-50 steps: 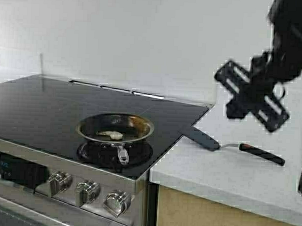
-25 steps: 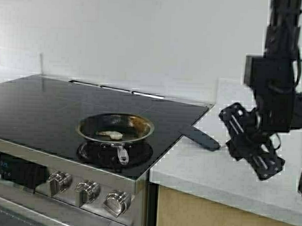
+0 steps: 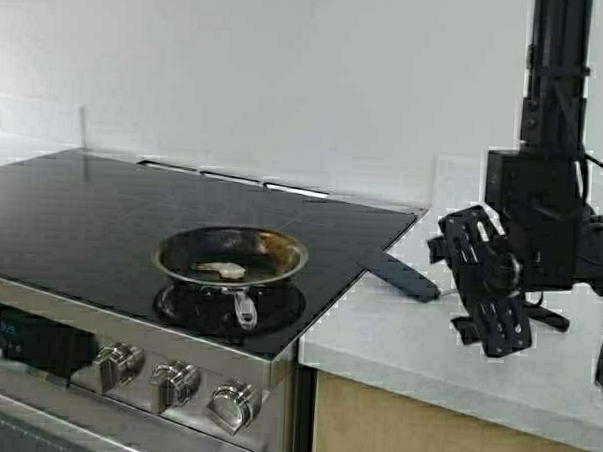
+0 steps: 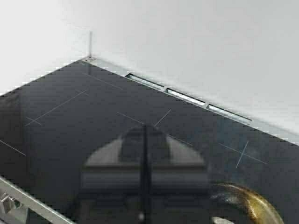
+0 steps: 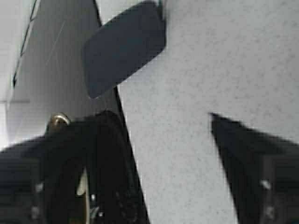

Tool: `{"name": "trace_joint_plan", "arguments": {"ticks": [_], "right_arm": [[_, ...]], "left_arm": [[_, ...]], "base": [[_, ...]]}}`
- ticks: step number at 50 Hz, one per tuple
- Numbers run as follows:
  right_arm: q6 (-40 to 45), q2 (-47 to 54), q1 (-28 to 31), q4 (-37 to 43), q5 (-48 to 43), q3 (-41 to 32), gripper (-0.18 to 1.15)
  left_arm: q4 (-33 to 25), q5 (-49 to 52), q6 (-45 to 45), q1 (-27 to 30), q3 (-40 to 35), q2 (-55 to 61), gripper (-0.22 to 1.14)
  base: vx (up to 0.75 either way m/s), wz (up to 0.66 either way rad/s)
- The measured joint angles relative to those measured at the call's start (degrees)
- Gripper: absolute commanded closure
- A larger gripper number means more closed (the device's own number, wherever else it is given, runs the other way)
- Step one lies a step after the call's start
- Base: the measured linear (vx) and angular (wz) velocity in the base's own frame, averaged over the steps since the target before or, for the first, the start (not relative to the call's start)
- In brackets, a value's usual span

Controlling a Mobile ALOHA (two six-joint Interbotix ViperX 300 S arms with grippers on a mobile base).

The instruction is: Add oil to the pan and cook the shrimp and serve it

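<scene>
The pan [image 3: 230, 255] sits on the black stove top, handle toward the front edge, with the pale shrimp [image 3: 222, 271] lying inside it. A black spatula [image 3: 399, 275] lies with its head across the stove's right edge and its handle on the counter. My right gripper [image 3: 484, 284] hangs open low over the counter, in front of that handle. In the right wrist view the right gripper [image 5: 161, 116] holds nothing, with bare counter between its fingers and the spatula head [image 5: 124, 46] beyond. My left gripper [image 4: 144, 135] is shut, held high up, away from the pan [image 4: 247, 205]. The oil is out of view.
Stove knobs [image 3: 175, 381] line the front panel below the pan. The white speckled counter [image 3: 407, 341] runs right of the stove, over a wooden cabinet. A white wall backs the stove.
My right arm has swung down from high at the right to just above the counter, and its gripper now covers most of the spatula handle. Pan, shrimp and spatula have not moved.
</scene>
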Motion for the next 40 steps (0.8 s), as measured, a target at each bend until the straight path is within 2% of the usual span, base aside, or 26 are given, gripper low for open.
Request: {"name": "trace_joint_plan", "arguments": {"ticks": [10, 19, 40], "right_arm": [[4.2, 1.2, -3.7, -0.8, 0.0, -1.3, -0.07], [9.4, 2.5, -4.0, -1.0, -0.1, -4.0, -0.07], [9.9, 5.6, -8.2, -1.6, 5.4, -12.9, -0.07]], "left_arm": [[0.0, 0.0, 0.0, 0.0, 0.0, 0.0, 0.89], [0.0, 0.0, 0.0, 0.0, 0.0, 0.0, 0.89], [0.0, 0.0, -1.5, 0.0, 0.0, -0.1, 0.89]], "base": [[0.00, 0.00], [0.00, 0.00], [0.00, 0.00]]}}
